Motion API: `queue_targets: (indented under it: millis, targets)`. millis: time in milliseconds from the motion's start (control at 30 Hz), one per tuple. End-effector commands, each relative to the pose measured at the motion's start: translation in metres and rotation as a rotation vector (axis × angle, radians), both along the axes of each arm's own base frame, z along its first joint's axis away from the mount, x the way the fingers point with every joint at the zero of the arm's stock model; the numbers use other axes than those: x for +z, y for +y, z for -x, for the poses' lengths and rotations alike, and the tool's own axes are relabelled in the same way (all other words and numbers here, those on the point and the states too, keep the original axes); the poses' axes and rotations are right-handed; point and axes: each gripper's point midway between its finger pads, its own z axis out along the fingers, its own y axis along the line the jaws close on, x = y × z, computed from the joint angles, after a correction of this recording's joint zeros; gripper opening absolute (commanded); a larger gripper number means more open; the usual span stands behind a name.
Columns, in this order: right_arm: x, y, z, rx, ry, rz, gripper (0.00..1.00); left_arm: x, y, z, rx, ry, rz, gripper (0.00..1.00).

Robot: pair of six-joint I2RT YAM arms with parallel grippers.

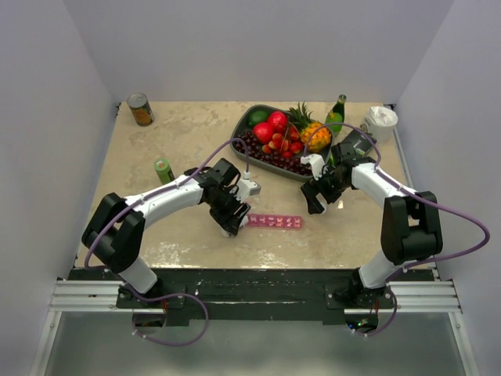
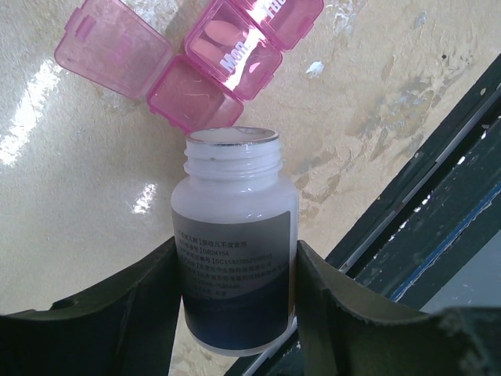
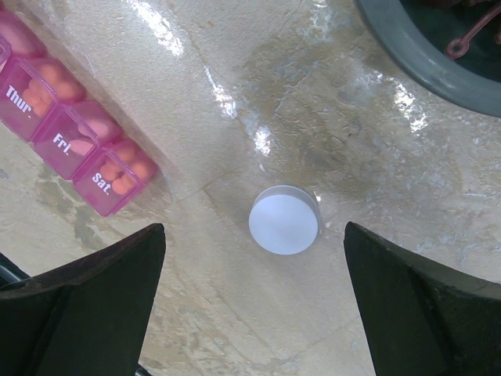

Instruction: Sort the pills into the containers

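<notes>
Fingers of the left hand (image 2: pixel 235 252) are clamped on a white bottle (image 2: pixel 232 180), one on each side. The bottle has no cap, and its open mouth points at the pink pill box (image 2: pixel 235 55) — the containers for this job. The box lies on the table (image 1: pixel 196 133) between the two hands. Its end cell (image 2: pixel 192 98) is just past the bottle mouth, with its lid (image 2: pixel 113 39) flipped back. I can see no pill in that cell.

The right hand (image 3: pixel 254 231) has its fingers wide apart and holds nothing. It hangs over the white cap (image 3: pixel 284 219), which lies flat on the table. Beside it, the cells marked Thur, Fri and Sat are shut and have orange pills (image 3: pixel 117 176) in them.

So I think the job is nearly done, and the end cell is the one being filled. The next move needs a slow tip of the bottle, with the mouth right over that small cell, so pills do not spill.

The near table edge is not far from the left hand, so there is little room that way. The grey fruit tray (image 3: pixel 423 66) sits near the right hand — more open table lies on the left side.
</notes>
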Motion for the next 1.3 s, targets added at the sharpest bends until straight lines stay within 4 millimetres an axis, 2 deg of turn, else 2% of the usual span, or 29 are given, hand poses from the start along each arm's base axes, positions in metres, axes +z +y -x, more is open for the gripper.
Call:
queue_targets:
  millis: [0,1267]
  targets:
    - [0.0109,0.0023,-0.0022,0.015,-0.032,-0.018,0.99,0.0069,-0.0043,-0.0033,0.028,0.017,-0.002,0.00]
    - [0.0092,0.0025,-0.0011,0.018,-0.025,-0.019,0.99,0.0052,-0.0023,-0.0055,0.068,0.120,-0.130,0.00]
